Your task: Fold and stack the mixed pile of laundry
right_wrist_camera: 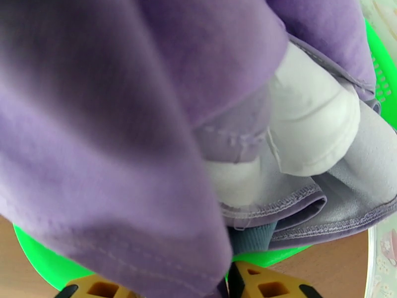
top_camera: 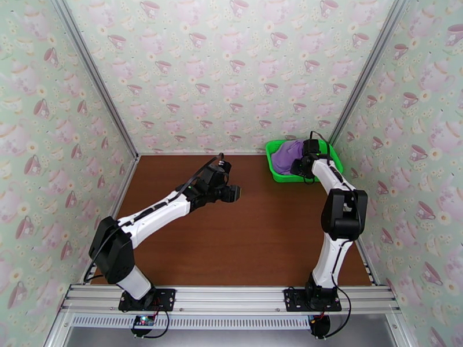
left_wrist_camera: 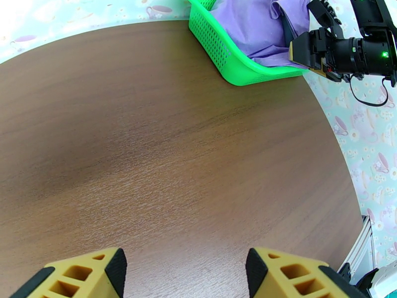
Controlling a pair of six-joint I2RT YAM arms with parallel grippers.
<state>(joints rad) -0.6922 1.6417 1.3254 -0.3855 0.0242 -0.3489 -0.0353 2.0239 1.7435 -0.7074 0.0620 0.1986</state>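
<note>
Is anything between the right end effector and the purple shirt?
Nothing visible: the right end effector is right at the purple shirt. The low wall of the green basket stands between shirt and table.

Left arm (top_camera: 156, 212) is stretched out low toward the middle, and my left gripper (top_camera: 231, 194) hangs with jaws wide apart. Right arm (top_camera: 341, 215) stands tall, elbow bent, forearm reaching to the far right corner. Right gripper (top_camera: 296, 168) tips down, its 2 fingers (right_wrist_camera: 260, 283) partway apart; can't tell if they're pinching.
</note>
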